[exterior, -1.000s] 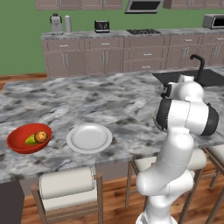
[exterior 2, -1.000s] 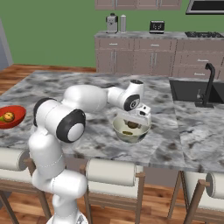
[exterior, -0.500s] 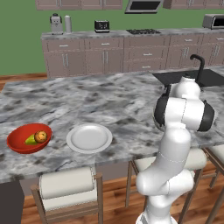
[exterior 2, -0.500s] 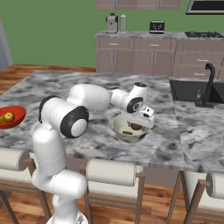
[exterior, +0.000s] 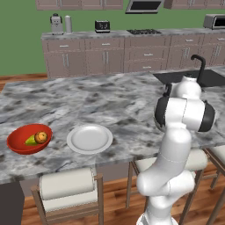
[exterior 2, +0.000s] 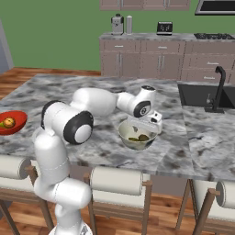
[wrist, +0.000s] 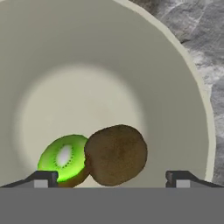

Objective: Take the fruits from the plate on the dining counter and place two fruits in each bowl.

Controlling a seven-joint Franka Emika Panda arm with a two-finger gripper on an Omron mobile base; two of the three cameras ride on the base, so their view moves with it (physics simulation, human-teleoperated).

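- Gripper [wrist: 111, 177] sits low in the hand view; we see its fingertips spread wide, pinching nothing.
- We see brown kiwi [wrist: 116, 154] touching cut kiwi [wrist: 63, 158] inside beige bowl [wrist: 192, 87].
- We see orange [exterior: 41, 137] in red bowl [exterior: 17, 147], lower left; plate [exterior: 89, 139] beside it.

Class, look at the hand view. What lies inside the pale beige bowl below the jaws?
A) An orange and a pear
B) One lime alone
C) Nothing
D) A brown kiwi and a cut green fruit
D: a brown kiwi touches a cut green fruit in the beige bowl.
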